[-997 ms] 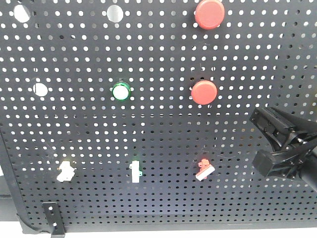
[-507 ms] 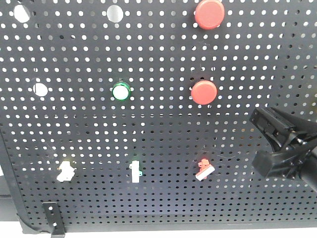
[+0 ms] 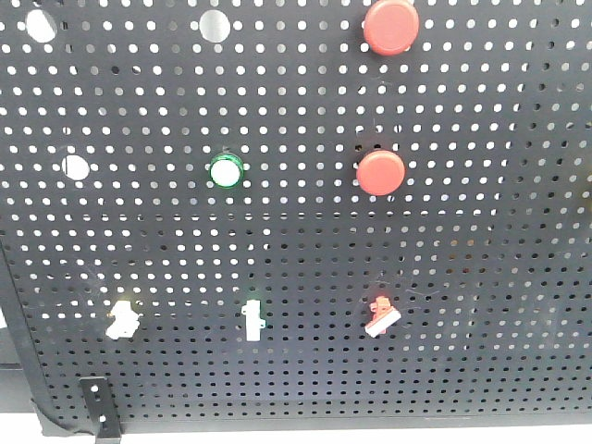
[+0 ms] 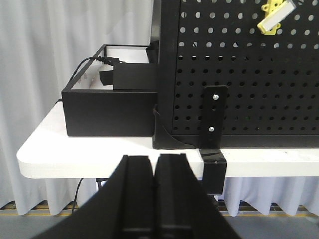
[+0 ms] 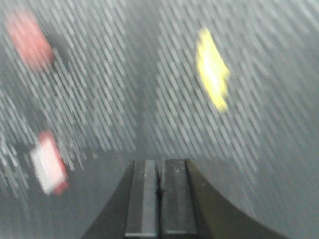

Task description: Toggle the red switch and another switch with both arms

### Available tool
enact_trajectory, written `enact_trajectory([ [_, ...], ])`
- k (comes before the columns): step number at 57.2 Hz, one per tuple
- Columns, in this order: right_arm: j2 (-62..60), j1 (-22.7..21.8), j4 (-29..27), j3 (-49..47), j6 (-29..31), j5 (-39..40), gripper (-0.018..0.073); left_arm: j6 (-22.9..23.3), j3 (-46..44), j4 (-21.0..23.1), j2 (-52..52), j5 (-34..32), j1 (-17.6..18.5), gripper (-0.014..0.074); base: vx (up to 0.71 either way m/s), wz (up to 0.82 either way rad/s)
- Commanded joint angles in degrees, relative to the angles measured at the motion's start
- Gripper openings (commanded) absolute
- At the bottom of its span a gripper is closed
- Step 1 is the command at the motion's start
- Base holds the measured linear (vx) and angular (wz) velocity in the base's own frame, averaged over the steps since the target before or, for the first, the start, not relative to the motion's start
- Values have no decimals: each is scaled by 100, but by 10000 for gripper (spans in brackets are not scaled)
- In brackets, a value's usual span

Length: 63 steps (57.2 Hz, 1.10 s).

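A black perforated panel point(image 3: 518, 111) fills the front view and stands upright on a white surface point(image 4: 99, 157). Low on the panel, the red switch point(image 3: 380, 315) sits right of centre, its white lever tilted. The other task switch point(image 3: 122, 317), pale yellow with a stubby white lever, sits low on the left. Between them stands an upright white toggle point(image 3: 252, 320) with a green glow. Above are a green indicator light point(image 3: 225, 169) and two round red push buttons point(image 3: 381, 172).

No arm appears in the front view. The left gripper point(image 4: 154, 196) is closed, its fingers pressed together and empty, low near the surface edge, well below the yellow switch. The right gripper point(image 5: 160, 199) is likewise closed and empty; its view is heavily blurred, showing the red switch at lower left. Neither gripper touches a switch. Whether either switch is already toggled cannot be told.
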State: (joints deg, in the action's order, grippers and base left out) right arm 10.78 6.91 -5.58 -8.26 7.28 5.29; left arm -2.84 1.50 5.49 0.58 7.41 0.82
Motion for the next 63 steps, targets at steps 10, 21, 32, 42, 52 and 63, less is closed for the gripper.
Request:
enact_trajectory([
  [10,-1230,-312,354,1065,-240,-823,-6,33,99,21,48,-420,-12,3,0,0],
  [21,-1211,-301,679,1034,-236,-1390,-6,33,99,21,48,-420,-12,3,0,0],
  [32,-1211,-301,589,1034,-236,-1378,-6,33,99,21,48,-420,-12,3,0,0],
  [42,-1211,-301,589,1034,-236,-1378,-6,33,99,21,48,-420,-12,3,0,0],
  [52,-1211,-301,589,1034,-236,-1378,-6,33,99,21,48,-420,-12,3,0,0],
  [63,-1211,-301,589,1034,-236,-1378,-6,33,99,21,48,-420,-12,3,0,0],
])
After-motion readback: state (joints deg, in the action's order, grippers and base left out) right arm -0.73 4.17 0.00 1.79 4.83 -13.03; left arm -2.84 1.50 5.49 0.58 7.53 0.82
